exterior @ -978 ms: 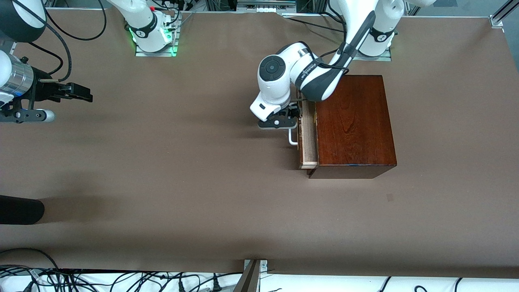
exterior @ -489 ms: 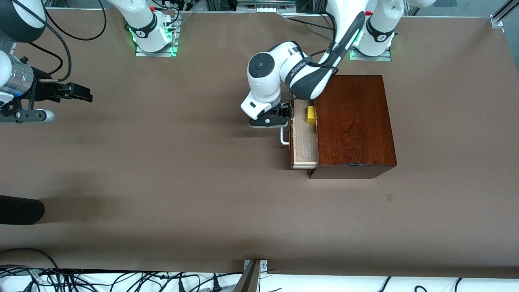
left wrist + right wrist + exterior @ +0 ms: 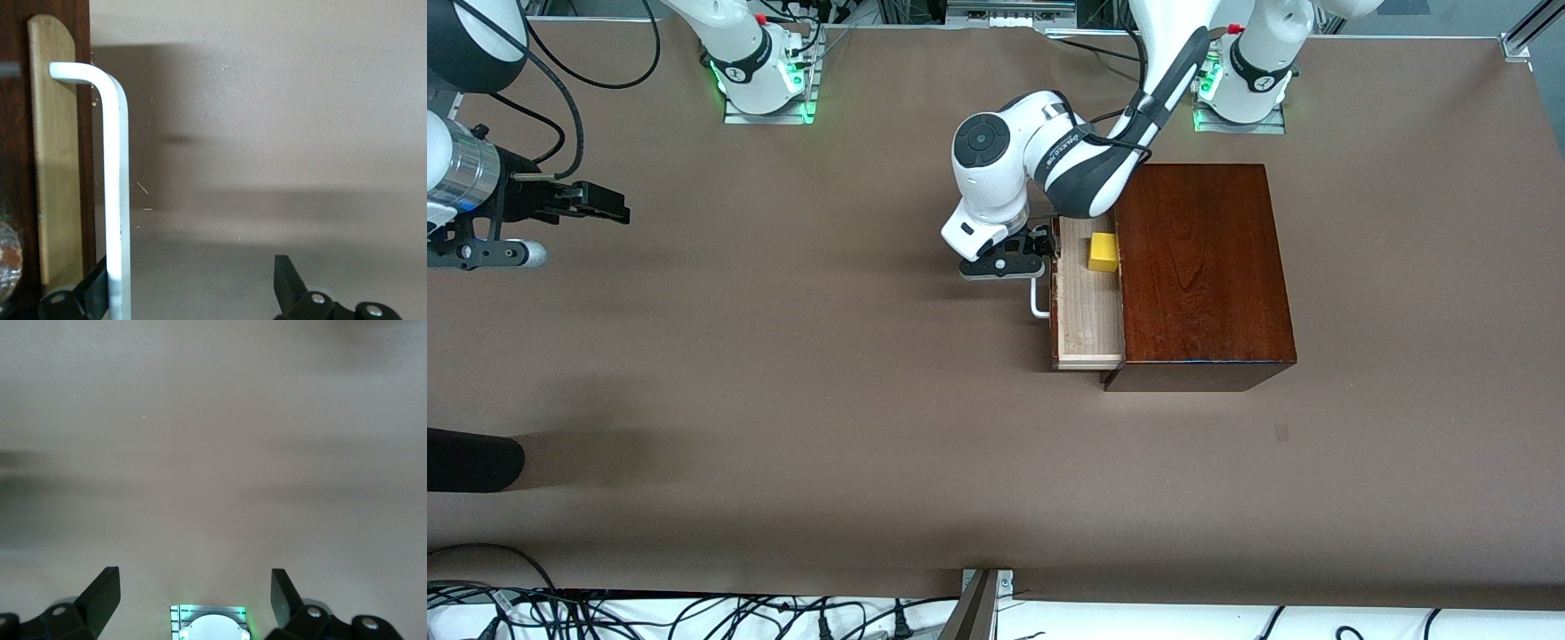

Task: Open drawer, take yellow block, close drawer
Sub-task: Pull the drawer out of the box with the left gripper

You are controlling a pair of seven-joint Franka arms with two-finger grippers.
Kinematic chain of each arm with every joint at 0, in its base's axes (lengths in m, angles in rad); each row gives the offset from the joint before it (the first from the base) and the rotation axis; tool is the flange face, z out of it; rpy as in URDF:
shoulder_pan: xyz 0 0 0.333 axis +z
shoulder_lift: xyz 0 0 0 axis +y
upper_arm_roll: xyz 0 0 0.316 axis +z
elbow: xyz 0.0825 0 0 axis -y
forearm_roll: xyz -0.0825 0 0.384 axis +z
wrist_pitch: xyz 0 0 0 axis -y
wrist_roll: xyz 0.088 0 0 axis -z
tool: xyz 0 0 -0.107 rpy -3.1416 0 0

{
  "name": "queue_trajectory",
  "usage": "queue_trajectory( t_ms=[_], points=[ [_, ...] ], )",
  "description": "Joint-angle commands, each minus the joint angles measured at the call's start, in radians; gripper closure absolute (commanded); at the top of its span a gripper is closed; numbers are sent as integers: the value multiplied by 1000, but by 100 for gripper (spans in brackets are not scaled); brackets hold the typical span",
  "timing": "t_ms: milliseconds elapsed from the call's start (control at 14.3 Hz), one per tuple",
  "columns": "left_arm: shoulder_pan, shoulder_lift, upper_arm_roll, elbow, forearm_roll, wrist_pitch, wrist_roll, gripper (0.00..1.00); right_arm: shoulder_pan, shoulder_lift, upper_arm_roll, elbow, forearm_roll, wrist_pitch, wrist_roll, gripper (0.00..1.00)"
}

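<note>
- Yellow block (image 3: 1104, 252): in the pulled-out drawer (image 3: 1087, 311), at the box's nine o'clock; looks light, rigid; pinch flat sides.
- Left gripper (image 3: 1021, 264): jaws spread around white handle (image 3: 117, 193).
- Right gripper (image 3: 193, 593): spread, waiting.

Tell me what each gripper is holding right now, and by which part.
Nothing is clamped: the left gripper stands open with one finger hooked around the drawer's handle. The right gripper waits open over bare table.

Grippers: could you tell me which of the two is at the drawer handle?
The left gripper: its open fingers straddle the white handle of the drawer. The right gripper waits open over bare table at the right arm's end.
</note>
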Motion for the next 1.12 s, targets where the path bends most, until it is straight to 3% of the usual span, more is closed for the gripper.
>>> queue_trajectory(
  t_ms=[0, 1047],
  points=[
    [-67, 80, -4, 107, -48, 39, -67, 0, -1, -6, -1, -8, -14, 6, -4, 0],
    [-88, 106, 4, 134, -75, 90, -87, 0, -1, -6, 0, -8, -14, 8, -5, 0]
  ],
)
